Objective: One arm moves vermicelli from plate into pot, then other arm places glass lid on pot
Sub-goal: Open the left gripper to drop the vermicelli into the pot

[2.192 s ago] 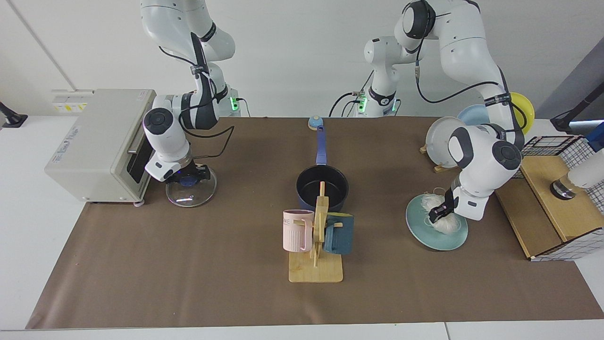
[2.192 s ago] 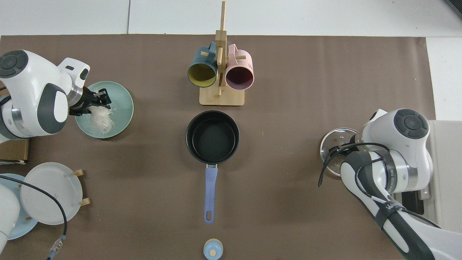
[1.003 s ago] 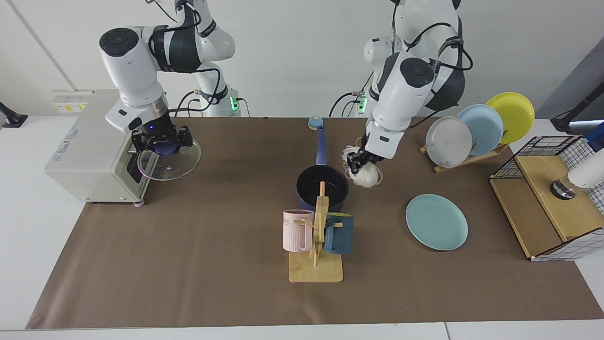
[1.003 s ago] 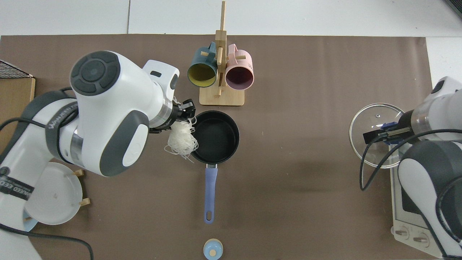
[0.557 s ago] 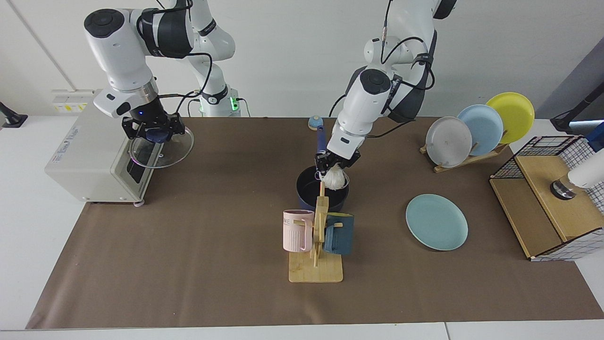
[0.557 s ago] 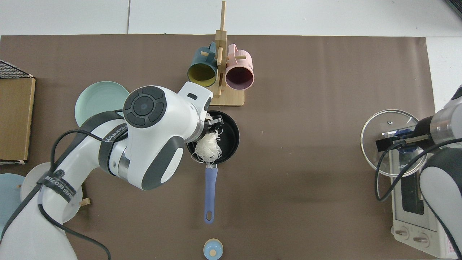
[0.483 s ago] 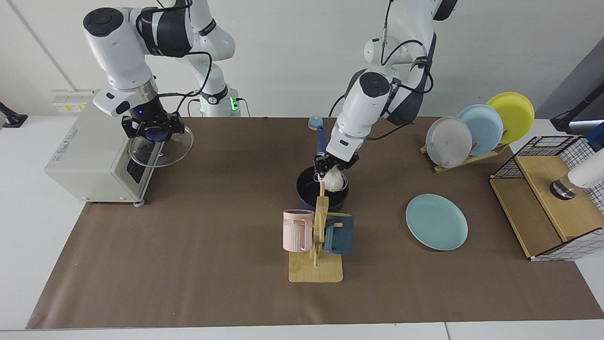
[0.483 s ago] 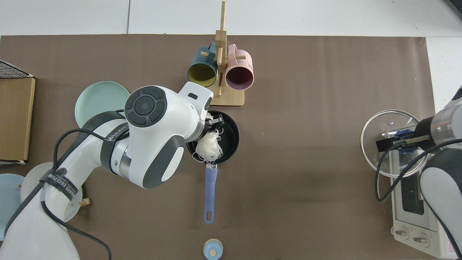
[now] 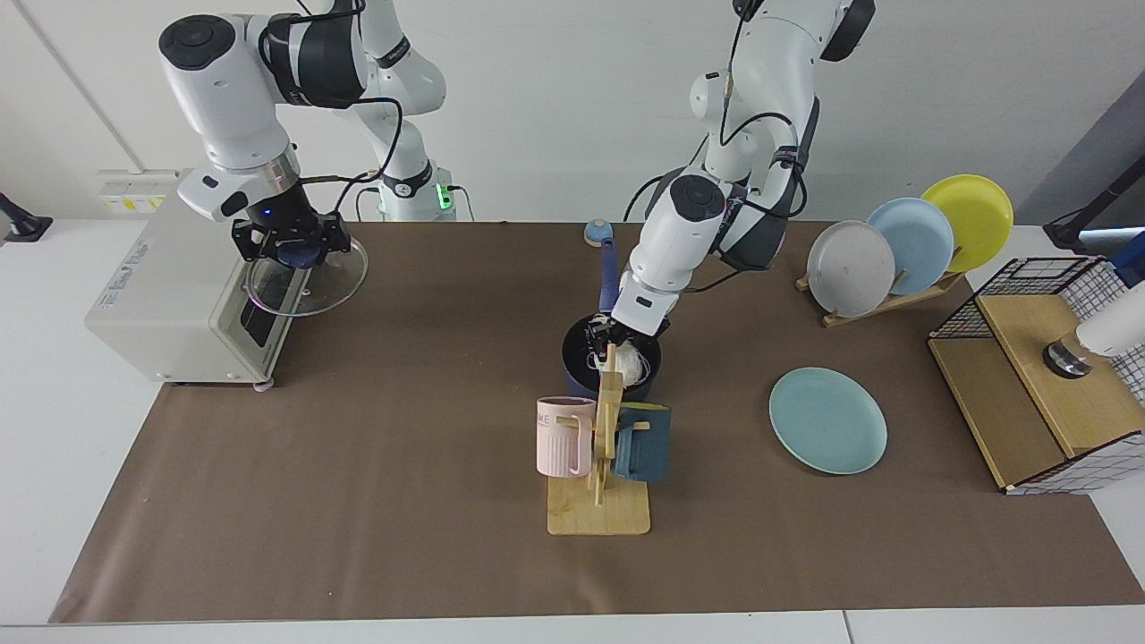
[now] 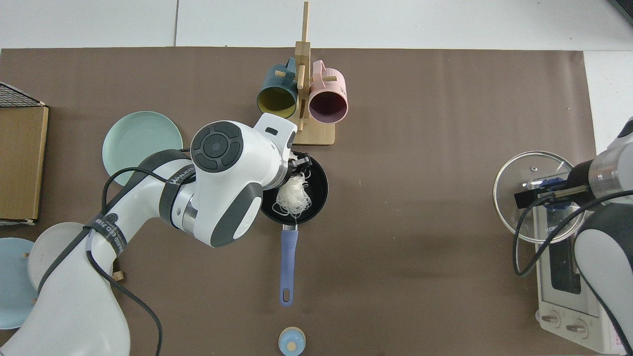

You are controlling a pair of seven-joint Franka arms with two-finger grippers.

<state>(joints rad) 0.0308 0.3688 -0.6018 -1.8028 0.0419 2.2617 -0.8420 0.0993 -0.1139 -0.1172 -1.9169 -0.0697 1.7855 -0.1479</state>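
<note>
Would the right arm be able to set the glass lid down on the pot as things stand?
Probably not yet: the left gripper is down inside the pot with the vermicelli, blocking its opening. The right gripper holds the glass lid up near the toaster oven.

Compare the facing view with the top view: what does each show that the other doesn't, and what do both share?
Facing view only: the yellow plate on the rack, and the lifted glass lid clear of the table.

Top view only: the whole vermicelli inside the pot, and the toaster oven's knobs.

Both: the left pincer at the pot, the right pincer gripping the lid's knob, the bare teal plate.
</note>
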